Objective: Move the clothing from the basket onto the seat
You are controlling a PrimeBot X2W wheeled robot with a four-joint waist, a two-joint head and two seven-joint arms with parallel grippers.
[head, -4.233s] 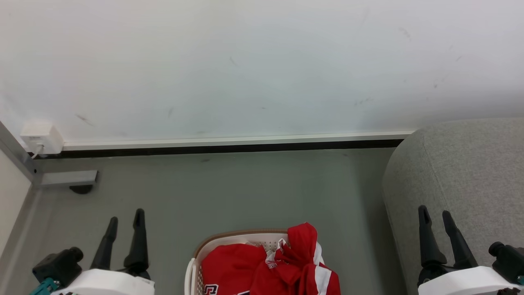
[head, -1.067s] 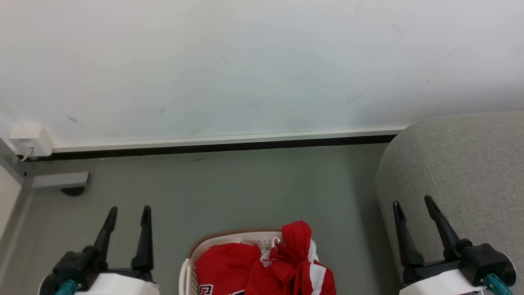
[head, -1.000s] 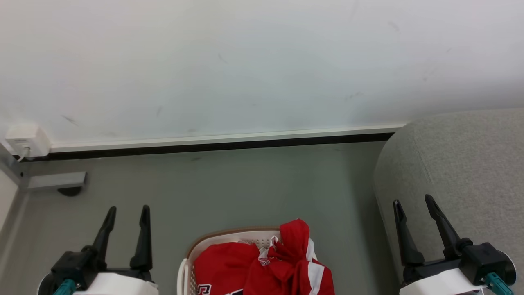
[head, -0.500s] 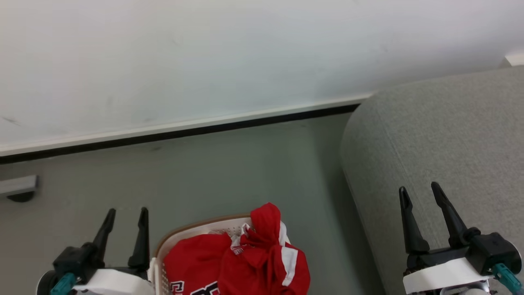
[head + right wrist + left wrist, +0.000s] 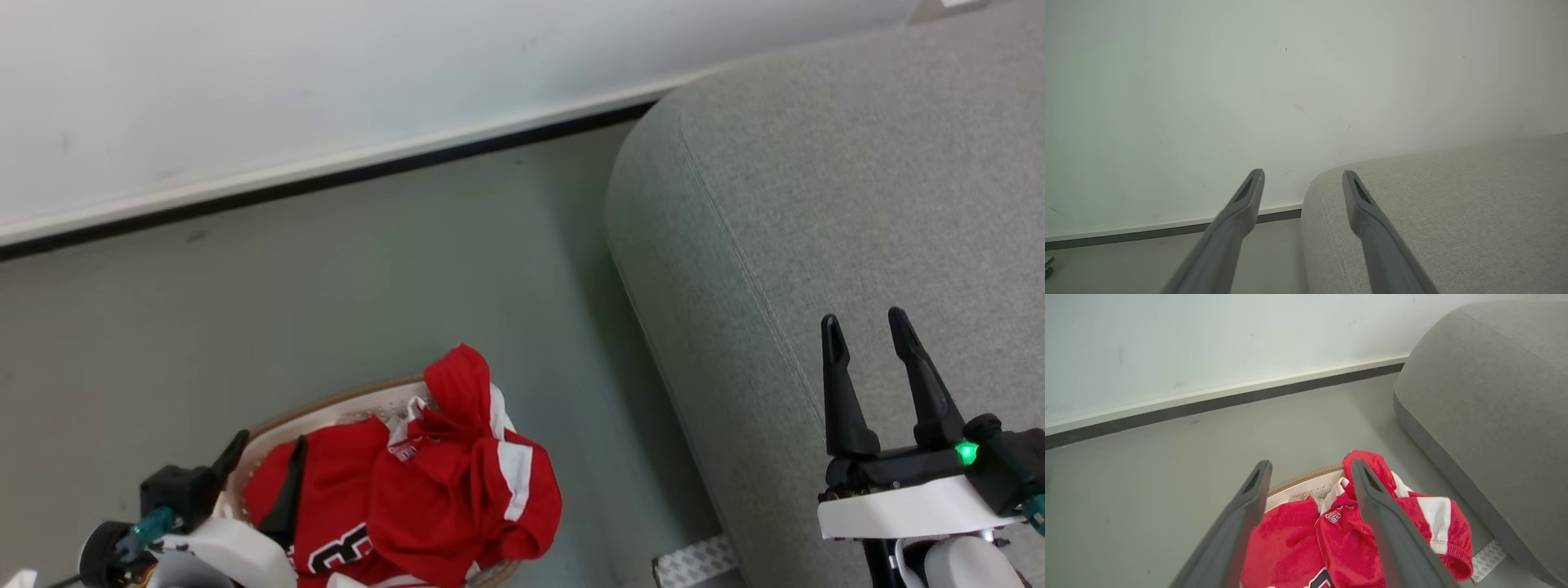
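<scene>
A red jersey [image 5: 424, 490] with white trim and a black number lies bunched in the white basket [image 5: 326, 411], spilling over its right rim. In the left wrist view the jersey [image 5: 1347, 535] and the basket rim [image 5: 1306, 482] lie below my fingers. My left gripper [image 5: 269, 453] is open, hovering over the basket's left edge, empty. The grey sofa [image 5: 816, 204] fills the right side. My right gripper [image 5: 865, 327] is open and empty above the sofa [image 5: 1433, 212].
A white wall [image 5: 286, 73] with a dark baseboard [image 5: 326, 175] runs behind the grey floor [image 5: 326, 286]. A textured grey patch [image 5: 694, 559] lies on the floor at the sofa's foot, right of the basket.
The head camera has turned right and tilted down, so basket and sofa fill more of the view. My left gripper now sits over the basket's left edge. Both grippers stay open.
</scene>
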